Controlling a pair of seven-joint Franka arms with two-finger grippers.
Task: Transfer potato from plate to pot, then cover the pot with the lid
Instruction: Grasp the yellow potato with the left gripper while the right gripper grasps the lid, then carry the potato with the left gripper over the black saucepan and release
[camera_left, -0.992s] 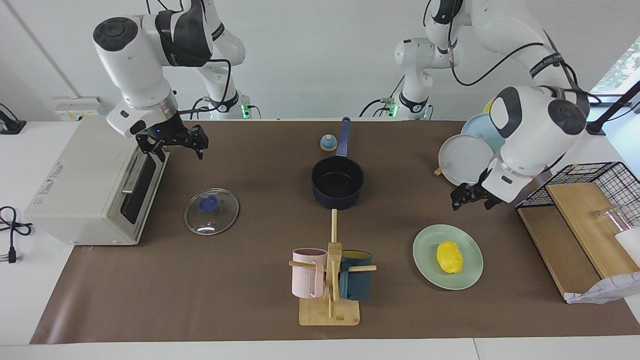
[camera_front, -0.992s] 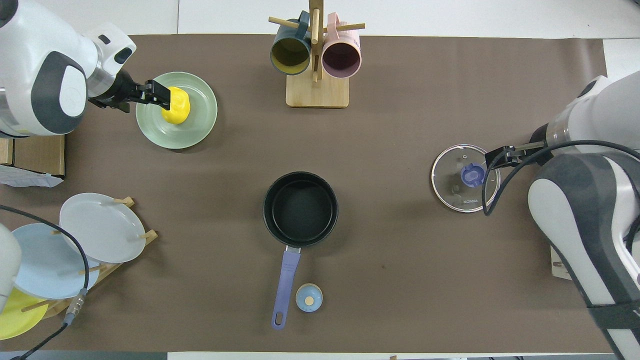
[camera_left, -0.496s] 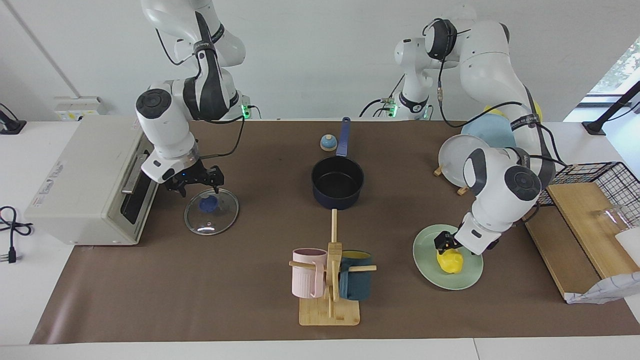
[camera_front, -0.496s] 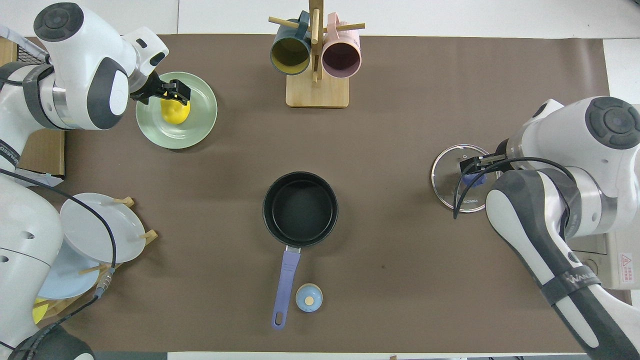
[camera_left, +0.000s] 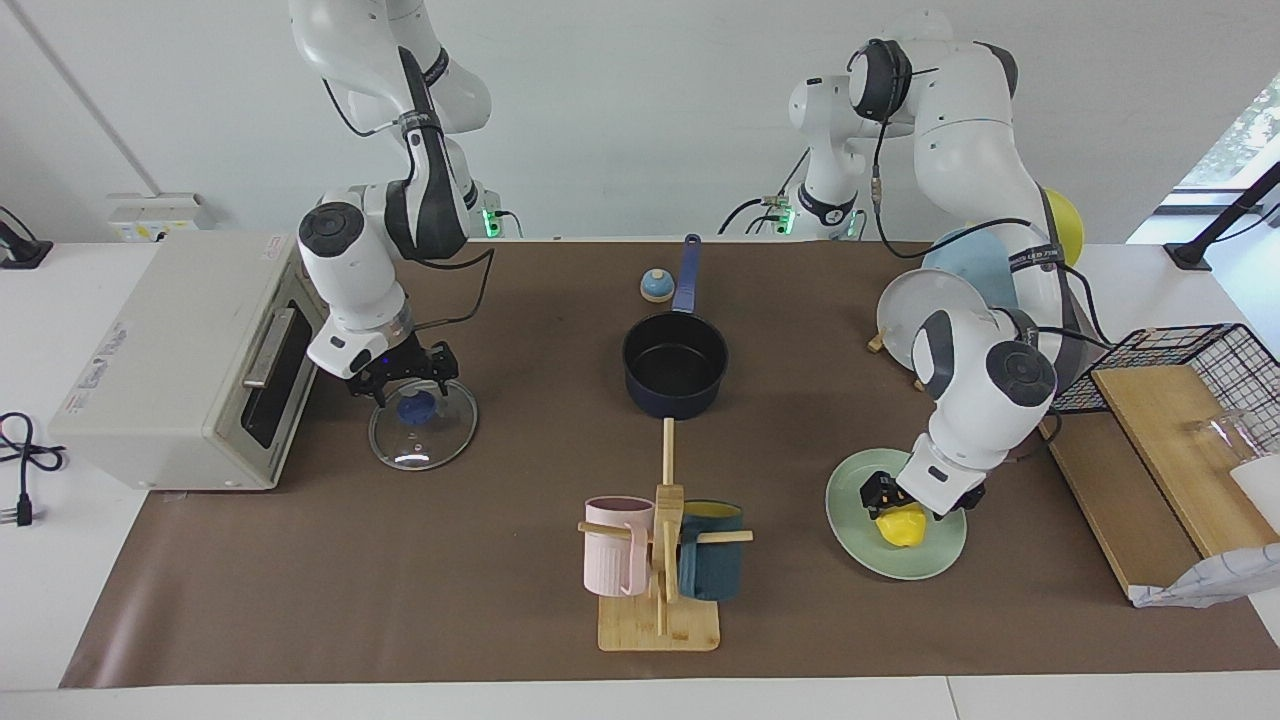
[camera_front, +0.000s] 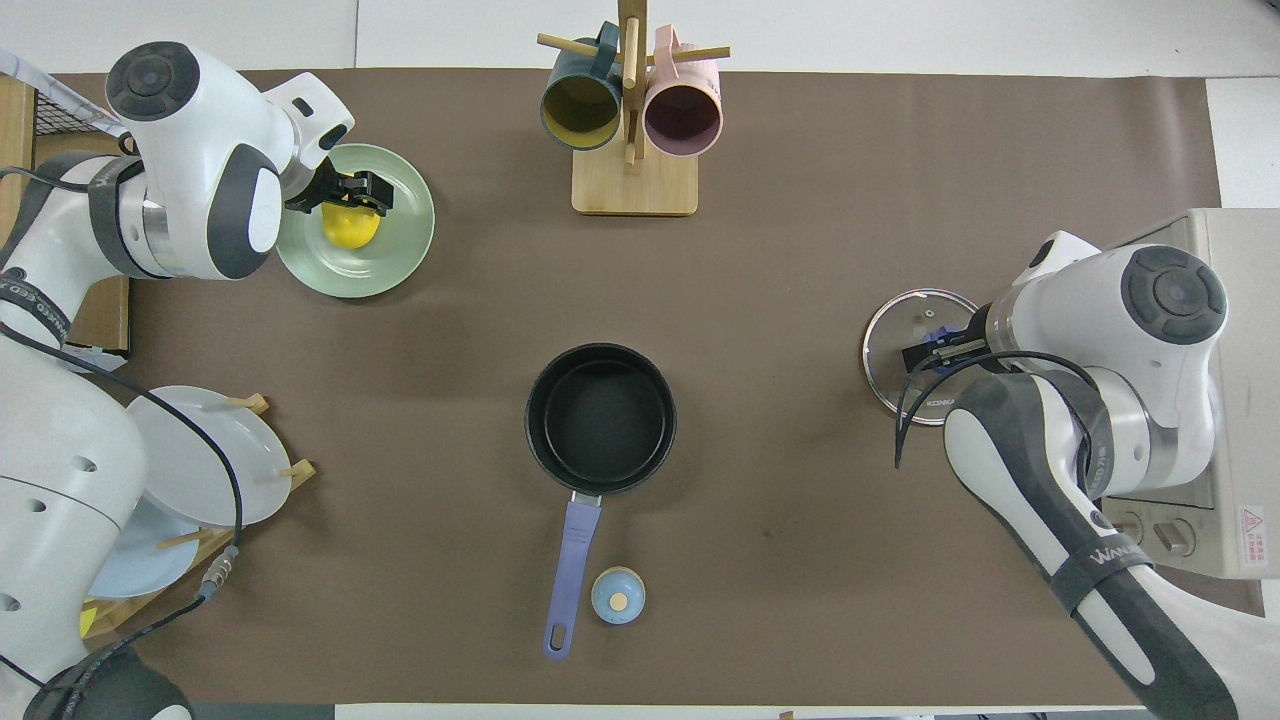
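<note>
Both white jointed arms are being held bent steeply downward, the left black two-finger gripper (camera_left: 893, 497) and the right black two-finger gripper (camera_left: 406, 377) being kept spread apart.

Bare brown table mat (camera_left: 500, 330) open between the round green plate (camera_left: 860, 545) and the dark blue saucepan (camera_left: 675, 365), between saucepan and clear glass lid (camera_left: 425, 440), wooden mug tree (camera_left: 660, 570) standing farther out, white toaster oven (camera_left: 170, 365) crowding beside the lid.

The worktop (camera_left: 400, 580) carries a brown mat. On it rest the pot (camera_left: 675, 372), bell (camera_left: 656, 286), lid (camera_left: 423, 424), plate (camera_left: 860, 540), mug stand (camera_left: 660, 622) and plate rack (camera_front: 200, 540). A toaster oven (camera_left: 170, 360) and wooden board (camera_left: 1110, 500) occupy the worktop's ends.
</note>
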